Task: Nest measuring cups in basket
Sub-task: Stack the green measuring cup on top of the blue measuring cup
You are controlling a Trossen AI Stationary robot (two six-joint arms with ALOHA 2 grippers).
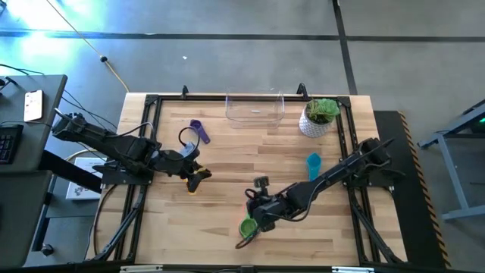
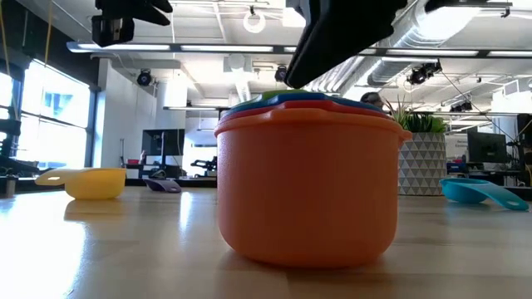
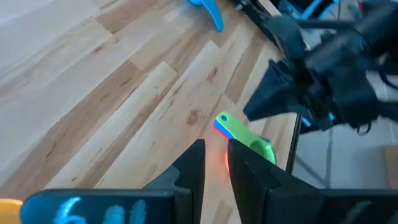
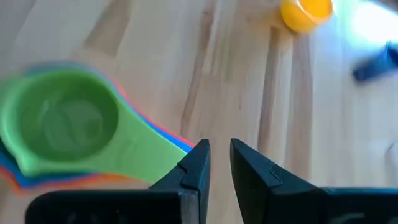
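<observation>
A nested stack of measuring cups (image 2: 307, 183) stands on its base near the table's front edge: orange outermost, red and blue rims above, green (image 4: 62, 121) on top. My right gripper (image 4: 216, 152) hovers just beside the green handle's free end, fingers narrowly apart with nothing between them. A yellow cup (image 2: 91, 183) rests on the table at the left, with my left gripper (image 1: 198, 176) above it, also narrowly apart and holding nothing. A purple cup (image 1: 198, 130) and a teal cup (image 1: 313, 165) lie loose. The clear basket (image 1: 255, 108) stands at the far edge. My right gripper has one fingertip (image 4: 199, 154) right at the free end of the green cup's handle (image 4: 177, 144), coming slanting down from above. I cannot tell whether it touches the handle. The stack stands on the table.
A white pot with a green plant (image 1: 320, 117) stands just right of the basket. Black frame rails (image 1: 148, 136) run along the table's left and right sides. Bare wood lies between the stack and the basket.
</observation>
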